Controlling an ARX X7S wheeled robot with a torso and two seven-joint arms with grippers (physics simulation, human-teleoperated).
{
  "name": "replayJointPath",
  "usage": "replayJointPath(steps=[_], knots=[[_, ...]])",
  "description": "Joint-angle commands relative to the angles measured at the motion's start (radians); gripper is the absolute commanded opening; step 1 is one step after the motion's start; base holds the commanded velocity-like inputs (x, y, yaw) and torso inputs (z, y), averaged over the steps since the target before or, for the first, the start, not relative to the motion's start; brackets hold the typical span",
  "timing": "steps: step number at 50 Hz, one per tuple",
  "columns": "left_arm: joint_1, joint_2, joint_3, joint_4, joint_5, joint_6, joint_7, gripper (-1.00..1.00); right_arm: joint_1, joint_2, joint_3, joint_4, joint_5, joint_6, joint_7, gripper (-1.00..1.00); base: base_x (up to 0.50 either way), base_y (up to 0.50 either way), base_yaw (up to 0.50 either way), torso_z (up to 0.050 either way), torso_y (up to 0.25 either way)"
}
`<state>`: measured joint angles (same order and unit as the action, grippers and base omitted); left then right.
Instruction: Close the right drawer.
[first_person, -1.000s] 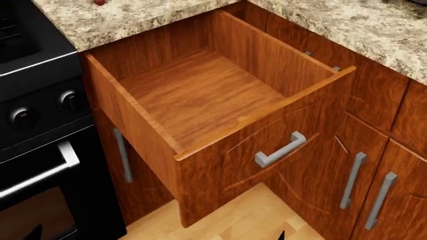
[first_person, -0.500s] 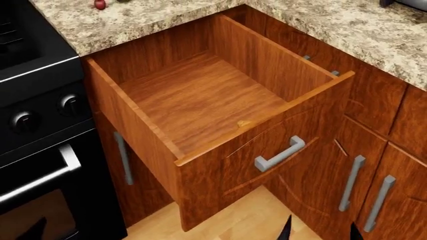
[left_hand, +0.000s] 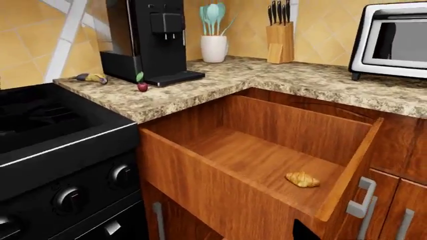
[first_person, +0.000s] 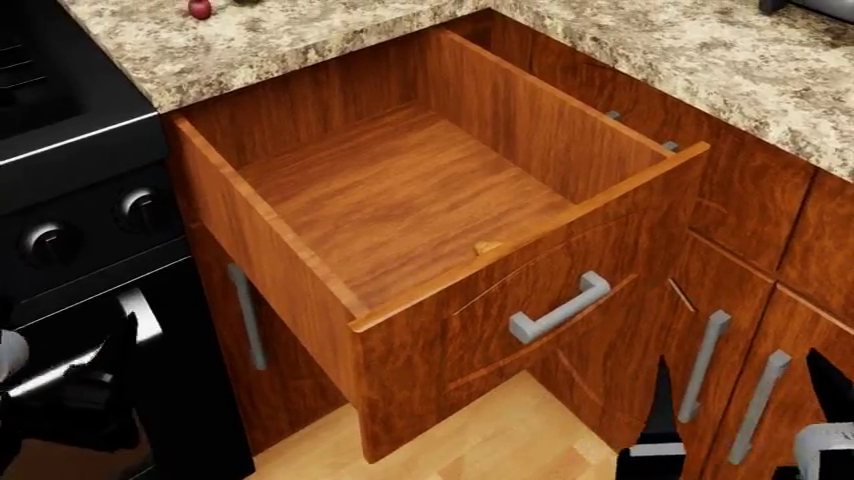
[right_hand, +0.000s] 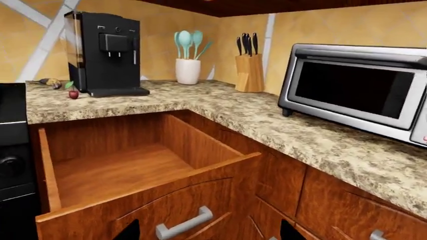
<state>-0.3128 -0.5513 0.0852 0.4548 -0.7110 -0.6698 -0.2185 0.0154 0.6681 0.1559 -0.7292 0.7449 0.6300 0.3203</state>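
The right drawer (first_person: 400, 190) is a deep reddish-brown wooden box, pulled far out from under the granite counter. Its front panel has curved grooves and a short grey bar handle (first_person: 558, 308). It also shows in the left wrist view (left_hand: 253, 155) and the right wrist view (right_hand: 113, 172), with the handle (right_hand: 185, 225) between my right fingertips. A small croissant-like piece (left_hand: 302, 179) lies inside near the front. My right gripper (first_person: 742, 405) is open, low and right of the drawer front, apart from it. My left gripper (first_person: 80, 385) is low in front of the oven; one fingertip (left_hand: 303, 233) shows.
A black oven (first_person: 80, 200) stands left of the drawer. Cabinet doors with long vertical grey handles (first_person: 705, 362) are to the right. On the granite counter (right_hand: 267, 125) are a toaster oven (right_hand: 353, 90), a coffee machine (right_hand: 103, 50), a knife block (right_hand: 248, 70) and a utensil jar (right_hand: 188, 70).
Both grippers have risen into the head view, the right at the bottom right and the left at the bottom left. The drawer has not moved.
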Motion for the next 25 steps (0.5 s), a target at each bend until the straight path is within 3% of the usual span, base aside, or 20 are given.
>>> replayJointPath(steps=[1, 9, 25], knots=[[-0.128, -0.097, -0.076, 0.059, -0.193, -0.209, -0.005, 1.0, -0.002, 0.129, 0.206, -0.089, 0.277, 0.12, -0.027, 1.0, 0.0, 0.0, 0.0, 0.0, 0.0], [-0.2, -0.131, -0.11, 0.056, -0.26, -0.28, -0.033, 1.0, 0.066, 0.245, 0.282, -0.051, 0.47, 0.202, 0.026, 1.0, 0.0, 0.0, 0.0, 0.0, 0.0], [-0.297, -0.118, -0.091, 0.015, -0.285, -0.309, -0.036, 1.0, 0.051, 0.253, 0.279, -0.075, 0.437, 0.208, 0.056, 1.0, 0.01, -0.01, 0.0, 0.0, 0.0]])
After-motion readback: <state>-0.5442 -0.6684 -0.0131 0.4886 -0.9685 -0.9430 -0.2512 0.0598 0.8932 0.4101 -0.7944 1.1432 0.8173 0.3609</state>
